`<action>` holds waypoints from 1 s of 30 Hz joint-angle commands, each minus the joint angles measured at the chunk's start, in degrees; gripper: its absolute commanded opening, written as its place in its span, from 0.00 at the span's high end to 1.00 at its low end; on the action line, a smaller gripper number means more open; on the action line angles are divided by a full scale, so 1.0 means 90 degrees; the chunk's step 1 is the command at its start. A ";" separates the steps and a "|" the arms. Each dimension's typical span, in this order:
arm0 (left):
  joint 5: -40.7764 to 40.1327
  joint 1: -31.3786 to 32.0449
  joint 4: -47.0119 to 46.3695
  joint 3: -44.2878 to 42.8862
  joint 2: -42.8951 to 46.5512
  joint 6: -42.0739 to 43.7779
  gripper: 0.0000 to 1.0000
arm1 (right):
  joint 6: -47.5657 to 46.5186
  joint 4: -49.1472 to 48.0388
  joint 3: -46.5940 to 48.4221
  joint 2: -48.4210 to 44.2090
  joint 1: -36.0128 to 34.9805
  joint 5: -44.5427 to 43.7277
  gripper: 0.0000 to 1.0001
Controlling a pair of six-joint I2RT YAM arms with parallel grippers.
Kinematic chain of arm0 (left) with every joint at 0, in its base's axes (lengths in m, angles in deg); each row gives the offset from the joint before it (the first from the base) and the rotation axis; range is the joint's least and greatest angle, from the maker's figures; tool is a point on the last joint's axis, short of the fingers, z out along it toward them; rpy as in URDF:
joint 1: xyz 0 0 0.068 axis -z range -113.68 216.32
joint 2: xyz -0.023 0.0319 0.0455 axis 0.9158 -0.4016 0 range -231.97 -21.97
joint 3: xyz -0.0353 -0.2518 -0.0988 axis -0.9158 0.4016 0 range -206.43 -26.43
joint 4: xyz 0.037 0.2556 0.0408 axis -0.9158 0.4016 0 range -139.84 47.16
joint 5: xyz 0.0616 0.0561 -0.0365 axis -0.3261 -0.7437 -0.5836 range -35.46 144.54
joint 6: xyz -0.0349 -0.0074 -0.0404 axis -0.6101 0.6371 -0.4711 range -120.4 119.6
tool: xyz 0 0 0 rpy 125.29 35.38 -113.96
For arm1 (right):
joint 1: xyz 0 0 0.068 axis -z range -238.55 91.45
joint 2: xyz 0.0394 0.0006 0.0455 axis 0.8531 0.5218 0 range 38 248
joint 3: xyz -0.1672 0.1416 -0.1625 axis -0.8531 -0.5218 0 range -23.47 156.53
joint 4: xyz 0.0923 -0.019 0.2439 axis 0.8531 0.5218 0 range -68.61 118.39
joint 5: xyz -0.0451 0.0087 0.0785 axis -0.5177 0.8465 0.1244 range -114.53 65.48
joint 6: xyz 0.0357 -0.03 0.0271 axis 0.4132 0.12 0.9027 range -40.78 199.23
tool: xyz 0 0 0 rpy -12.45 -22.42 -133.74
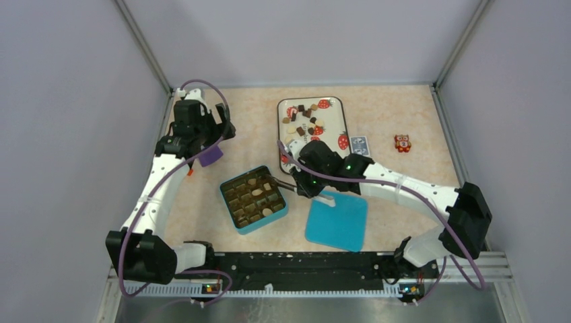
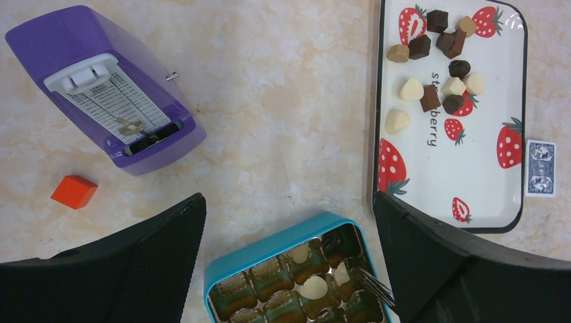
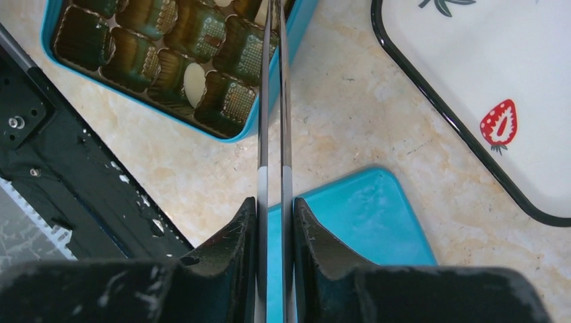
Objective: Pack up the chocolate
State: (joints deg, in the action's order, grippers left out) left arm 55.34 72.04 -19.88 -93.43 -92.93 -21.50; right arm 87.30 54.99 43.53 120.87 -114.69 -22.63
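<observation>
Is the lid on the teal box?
No, the lid lies flat on the table beside the open teal box.

The right end effector (image 1: 300, 188) holds tweezers (image 1: 279, 182) over the box (image 1: 229, 207). Chocolates (image 1: 304, 114) lie on the tray (image 1: 332, 123); the lid (image 1: 337, 220) lies beside the box.

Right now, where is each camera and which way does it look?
Top external: above and behind the arms, looking down on the table; both arms show.
Left wrist: looks down at the strawberry tray; its open left gripper shows.
Right wrist: looks along the tweezers toward the teal box; right gripper pinches them.
Shared: all see the teal box.
</observation>
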 commanded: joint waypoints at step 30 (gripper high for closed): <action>-0.0030 -0.0020 -0.0369 -0.0034 0.0021 0.0040 0.01 | 0.0833 -0.1047 0.0428 0.0797 0.2629 -0.1115 0.65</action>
State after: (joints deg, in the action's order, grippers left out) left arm 55.34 72.04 -20.14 -93.43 -92.95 -21.48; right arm 95.48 50.21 44.21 126.48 -91.37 -31.14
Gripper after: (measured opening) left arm 0.987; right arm 0.351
